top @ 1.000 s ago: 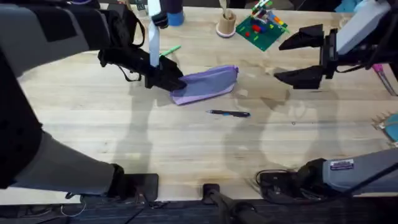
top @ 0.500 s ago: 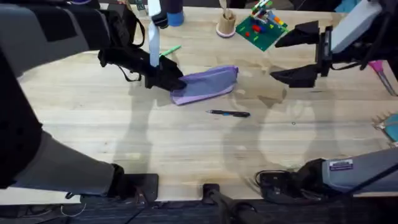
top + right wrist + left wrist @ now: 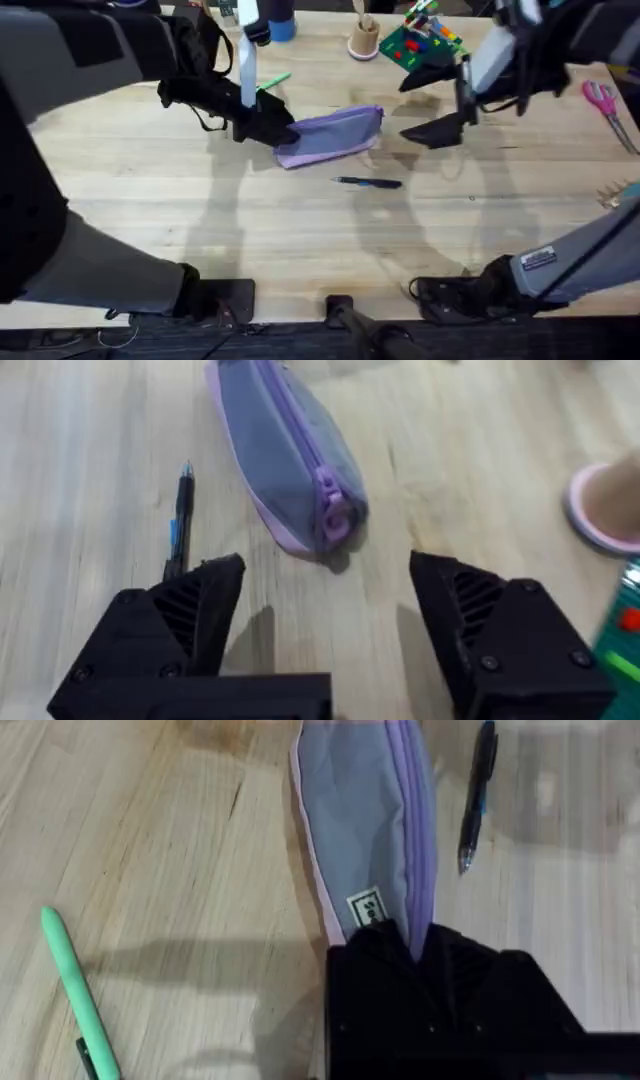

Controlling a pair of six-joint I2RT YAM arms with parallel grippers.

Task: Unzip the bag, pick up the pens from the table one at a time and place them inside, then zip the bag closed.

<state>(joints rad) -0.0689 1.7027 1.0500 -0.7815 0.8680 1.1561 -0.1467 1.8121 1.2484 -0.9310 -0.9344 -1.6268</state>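
Left gripper (image 3: 268, 128): clamped on bag's (image 3: 332, 134) near end.
Right gripper (image 3: 432, 104): fingers wide apart, apparently above bare table (image 3: 300, 230) beyond the bag's zipper end.
Dark pen (image 3: 368, 182): just beside bag.

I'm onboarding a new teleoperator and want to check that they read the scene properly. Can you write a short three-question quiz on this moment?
1. True or false: the bag is already unzipped.
2. Which gripper clamps the end of the bag: A) the left gripper, B) the right gripper, C) neither?
3. Fill in: the dark pen lies on the table on the near side of the bag, while the ______ pen lies on its far side.

Key
1. False: in the right wrist view the zipper runs closed up to its pull.
2. A; the right gripper hangs open above the table beside the bag's other end.
3. green
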